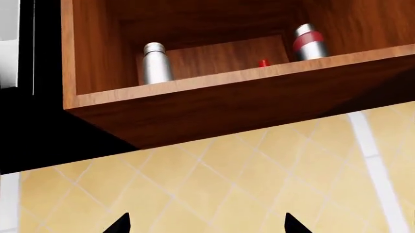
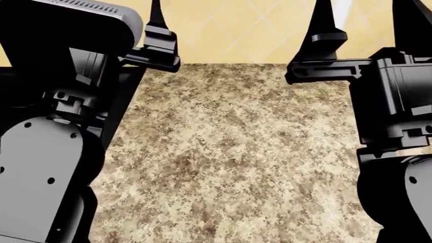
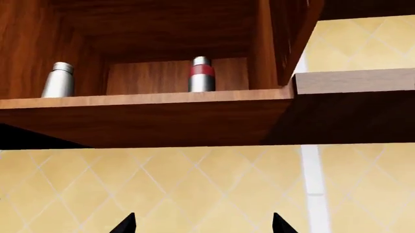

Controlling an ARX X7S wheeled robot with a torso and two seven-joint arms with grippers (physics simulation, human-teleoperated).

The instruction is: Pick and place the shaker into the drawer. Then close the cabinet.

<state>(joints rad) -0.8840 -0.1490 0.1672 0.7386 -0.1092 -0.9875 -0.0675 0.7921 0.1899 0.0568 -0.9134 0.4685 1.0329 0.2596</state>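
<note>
Two shakers stand inside an open wooden wall compartment [image 1: 214, 104] above the tiled wall. One is a plain silver shaker [image 1: 155, 64] [image 3: 58, 80]. The other is a silver shaker with a red band [image 1: 308, 42] [image 3: 201, 74]. My left gripper [image 1: 207, 225] is open and empty, below the compartment and well short of it. My right gripper [image 3: 202, 224] is open and empty too, at about the same distance. In the head view, a left finger [image 2: 158, 30] and a right finger [image 2: 325, 25] point at the wall over the cabinet's granite top [image 2: 236, 152]. The drawer is out of view.
A small red item [image 1: 263, 63] lies on the compartment floor between the shakers. An open wooden door [image 3: 288, 39] hangs at the compartment's side, with a neighbouring unit's underside [image 3: 353, 80] beyond it. Yellow diamond tiles [image 3: 194, 184] cover the wall.
</note>
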